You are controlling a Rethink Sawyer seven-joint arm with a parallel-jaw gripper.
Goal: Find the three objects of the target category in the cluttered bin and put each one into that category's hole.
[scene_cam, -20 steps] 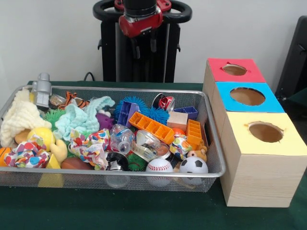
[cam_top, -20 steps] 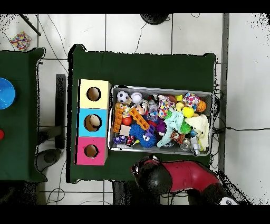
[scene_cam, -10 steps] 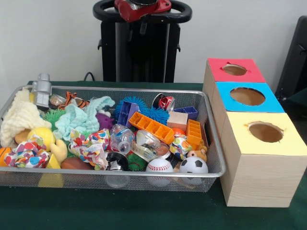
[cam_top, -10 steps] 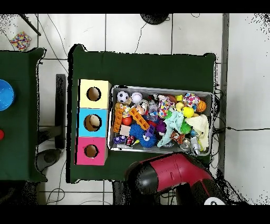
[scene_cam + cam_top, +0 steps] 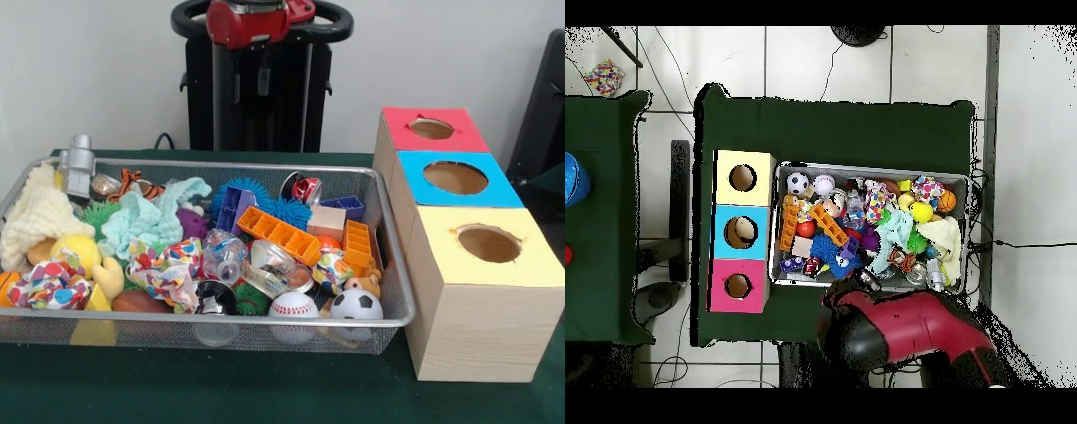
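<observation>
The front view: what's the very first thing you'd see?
The wire bin heaped with bright toys grabs the eye, with a soccer ball and a baseball at its near edge. Beside it stand three boxes with round holes, topped red, blue and yellow. The red arm hangs high behind the bin.

The front view looks slantwise down and close across the green surface [image 5: 265,389], so the wire bin [image 5: 388,291] fills the left and middle and the three-holed wooden box [image 5: 459,327] sits at the right, with the gripper [image 5: 250,81] hanging at the top edge. The overhead view looks straight down from much higher (floor tiles and a second green surface [image 5: 595,230] show around the main one). Both views share the bin [image 5: 865,168], the box [image 5: 717,230] and the green surface [image 5: 835,130], though turned half round: the box lies on the left from above.
</observation>
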